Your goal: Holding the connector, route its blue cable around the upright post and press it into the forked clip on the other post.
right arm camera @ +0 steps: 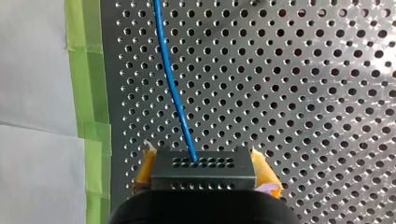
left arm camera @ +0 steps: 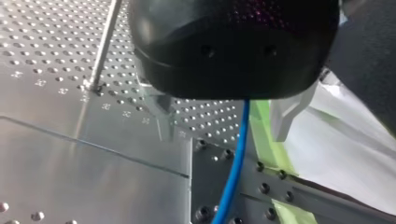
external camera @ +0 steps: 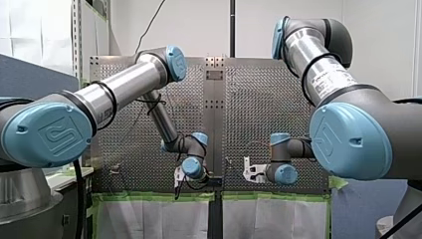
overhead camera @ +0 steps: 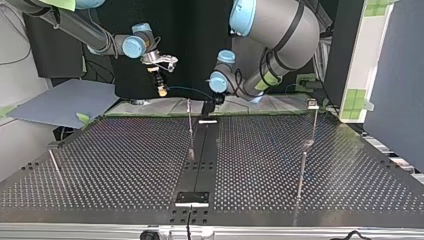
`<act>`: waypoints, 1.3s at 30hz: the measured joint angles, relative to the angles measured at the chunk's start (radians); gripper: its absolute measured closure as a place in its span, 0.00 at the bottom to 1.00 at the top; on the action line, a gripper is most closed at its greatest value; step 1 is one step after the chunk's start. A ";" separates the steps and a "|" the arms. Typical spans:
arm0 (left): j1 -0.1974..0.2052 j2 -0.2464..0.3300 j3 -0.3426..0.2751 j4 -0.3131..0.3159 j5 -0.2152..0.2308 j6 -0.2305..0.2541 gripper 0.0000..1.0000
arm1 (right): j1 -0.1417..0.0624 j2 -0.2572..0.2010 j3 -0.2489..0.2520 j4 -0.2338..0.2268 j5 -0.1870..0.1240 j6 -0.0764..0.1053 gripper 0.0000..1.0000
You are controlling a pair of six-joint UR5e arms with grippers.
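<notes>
Blue cable (right arm camera: 173,88) leaves the black connector (right arm camera: 203,169) clenched in your right gripper (right arm camera: 205,173), at the arm-side edge of the table (overhead camera: 125,160), and runs between the spread fingers of your left gripper (left arm camera: 223,135). Sweep wide around the centre post (overhead camera: 190,127), keeping slack. The likely clip post (overhead camera: 313,119) stands well apart, at the top view's right.

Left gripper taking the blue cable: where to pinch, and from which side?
Probably the straight stretch of blue cable between the open fingers of my left gripper, coming from above: it runs straight there, clear of the connector clamped in my right gripper.
</notes>
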 joint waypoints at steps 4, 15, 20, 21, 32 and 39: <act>-0.006 0.001 -0.008 0.013 0.013 -0.033 0.00 | -0.007 0.000 0.000 0.002 -0.012 0.001 1.00; -0.030 0.014 -0.047 0.065 0.033 -0.125 0.00 | -0.032 0.000 -0.005 0.003 -0.049 0.006 1.00; -0.039 0.028 -0.066 0.094 0.031 -0.151 0.00 | -0.039 -0.001 -0.007 0.002 -0.050 0.007 1.00; -0.041 0.031 -0.070 0.099 0.028 -0.151 0.00 | -0.040 -0.001 -0.008 0.002 -0.050 0.007 1.00; -0.076 0.039 -0.090 0.156 0.008 -0.129 0.00 | -0.043 0.000 -0.026 0.013 -0.052 0.007 1.00; -0.103 0.049 -0.102 0.176 -0.023 -0.101 0.00 | -0.043 0.000 -0.030 0.019 -0.052 0.005 1.00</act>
